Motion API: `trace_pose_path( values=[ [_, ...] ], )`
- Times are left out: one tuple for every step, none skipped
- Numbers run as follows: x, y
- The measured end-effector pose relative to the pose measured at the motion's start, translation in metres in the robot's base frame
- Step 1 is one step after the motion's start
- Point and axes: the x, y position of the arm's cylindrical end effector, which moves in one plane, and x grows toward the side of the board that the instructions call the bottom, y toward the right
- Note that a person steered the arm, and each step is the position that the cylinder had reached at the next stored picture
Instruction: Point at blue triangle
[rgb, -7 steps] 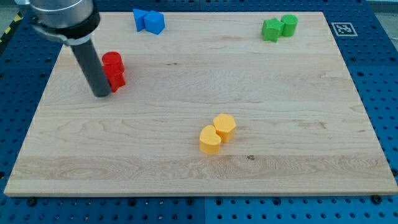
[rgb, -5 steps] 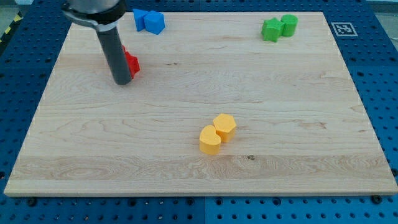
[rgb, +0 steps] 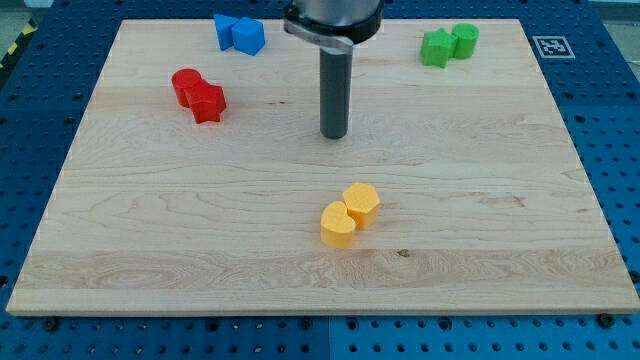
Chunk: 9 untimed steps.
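My tip (rgb: 334, 136) stands on bare board (rgb: 480, 200) near the middle, touching no block; it is a plain rod, holding nothing. Two blue blocks (rgb: 239, 34), the triangle's shape unclear, sit at the top edge, up-left. Two red (rgb: 198, 95) lie left, two green (rgb: 448, 45) top right, two yellow (rgb: 350, 213) below.

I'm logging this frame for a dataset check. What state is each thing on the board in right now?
my tip: on bare board near the middle, touching no block.
blue blocks: two, touching, at the view's top; shapes unclear.
red blocks: two, touching, at the view's left.
green blocks: two, touching, at the view's top right.
yellow blocks: two, touching, below my tip.
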Motion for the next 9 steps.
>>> trace_pose_path(
  values=[
    [-0.02, -0.015],
    [-0.042, -0.034],
    [-0.068, -0.06],
    [-0.094, -0.104],
    [-0.12, -0.154],
    [-0.147, -0.193],
    [-0.174, -0.196],
    [-0.192, -0.196],
    [-0.185, -0.183]
  ],
)
